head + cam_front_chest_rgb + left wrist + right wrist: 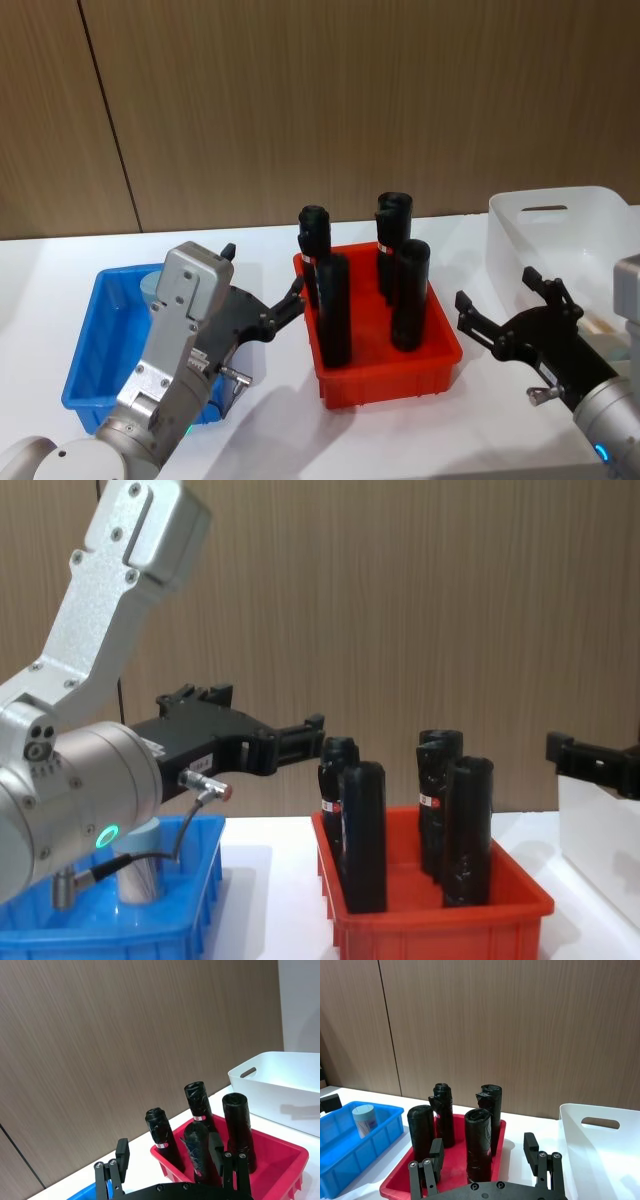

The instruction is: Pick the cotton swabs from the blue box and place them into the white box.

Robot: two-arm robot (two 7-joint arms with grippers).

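Left gripper (264, 270) is wide open, fingers spread and nothing between them. It's hanging in the air over the right end of the blue box (95, 340), aimed forward and a touch toward the red bin (400, 375). From the chest view it sits well above the box floor, about level with the tops of the black cylinders (410, 295). Its silver arm (175, 340) comes up from the near left corner of the table (270, 420), forearm angled up and forward, wrist bent so the claw lies roughly level.

Right gripper (497, 287) is released too, fingers splayed and empty. It reaches in from the near right corner and hovers between the red bin and the white box (560, 215), close to that box's near left corner.

White box sits at the far right of the table, tallest of the three. Red bin is in the middle and the blue box is on the left, just beside it. The black cylinders stand upright inside the red bin.

One cotton swab jar (364, 1120) with a pale blue lid stands upright toward the far end of the blue box, below the left gripper and clear of its fingers, half hidden behind that arm from the head view
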